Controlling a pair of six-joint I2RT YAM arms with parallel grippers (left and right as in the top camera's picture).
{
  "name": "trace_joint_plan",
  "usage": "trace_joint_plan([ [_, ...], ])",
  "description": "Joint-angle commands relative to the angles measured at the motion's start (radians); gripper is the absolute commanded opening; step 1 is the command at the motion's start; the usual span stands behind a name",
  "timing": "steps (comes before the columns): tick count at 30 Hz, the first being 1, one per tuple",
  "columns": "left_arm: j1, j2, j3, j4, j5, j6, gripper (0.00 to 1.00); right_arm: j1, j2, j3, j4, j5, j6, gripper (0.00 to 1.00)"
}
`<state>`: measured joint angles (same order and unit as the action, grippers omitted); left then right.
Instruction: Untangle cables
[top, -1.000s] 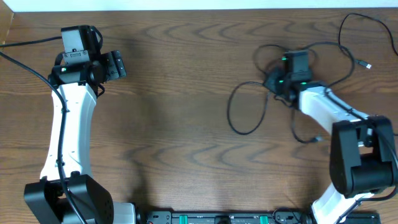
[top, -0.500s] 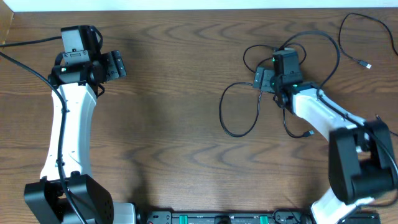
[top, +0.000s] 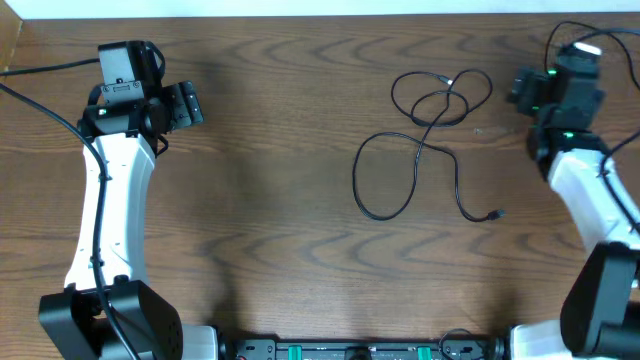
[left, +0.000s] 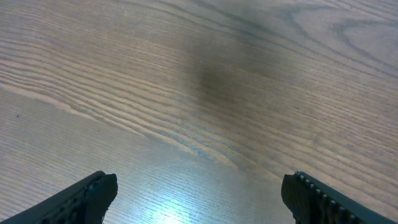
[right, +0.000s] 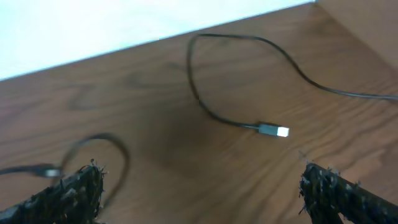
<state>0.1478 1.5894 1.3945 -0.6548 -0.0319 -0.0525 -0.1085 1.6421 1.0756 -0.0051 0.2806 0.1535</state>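
Right hand (right: 202, 190) was held wide and empty near the plug-ended cable (right: 272, 130); if the looped cable (top: 418, 143) were pulled by one end, its crossings could be drawn tight.

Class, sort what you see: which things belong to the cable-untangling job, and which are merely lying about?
Job:
looped black cable
plug-ended black cable

Lying about:
wooden table
left arm's thick wire

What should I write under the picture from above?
Black cable lying in loose loops on the wooden table, left gripper and right gripper both open, neither touching it.
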Motion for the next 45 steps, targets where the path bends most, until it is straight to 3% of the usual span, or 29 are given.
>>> trace_joint_plan([
  [1, 0.003, -0.014, -0.011, -0.003, -0.005, -0.005, 0.90, -0.106, 0.064, -0.003, 0.046, -0.101, -0.116, 0.99],
  [10, 0.003, -0.014, -0.010, -0.004, -0.006, -0.005, 0.90, -0.290, 0.269, -0.003, 0.218, -0.275, -0.151, 0.99],
  [17, 0.003, -0.014, -0.011, -0.004, -0.006, -0.005, 0.90, -0.329, 0.387, 0.005, 0.364, -0.326, -0.152, 0.99],
  [22, 0.003, -0.014, -0.010, -0.003, -0.005, -0.005, 0.90, -0.328, 0.453, 0.027, 0.447, -0.465, -0.162, 0.99],
  [35, 0.003, -0.014, -0.010, -0.003, -0.005, -0.005, 0.90, -0.313, 0.599, 0.241, 0.397, -0.506, -0.162, 0.99],
  [45, 0.003, -0.014, -0.010, -0.004, -0.006, -0.005, 0.90, -0.291, 0.640, 0.252, 0.352, -0.534, -0.174, 0.99],
])
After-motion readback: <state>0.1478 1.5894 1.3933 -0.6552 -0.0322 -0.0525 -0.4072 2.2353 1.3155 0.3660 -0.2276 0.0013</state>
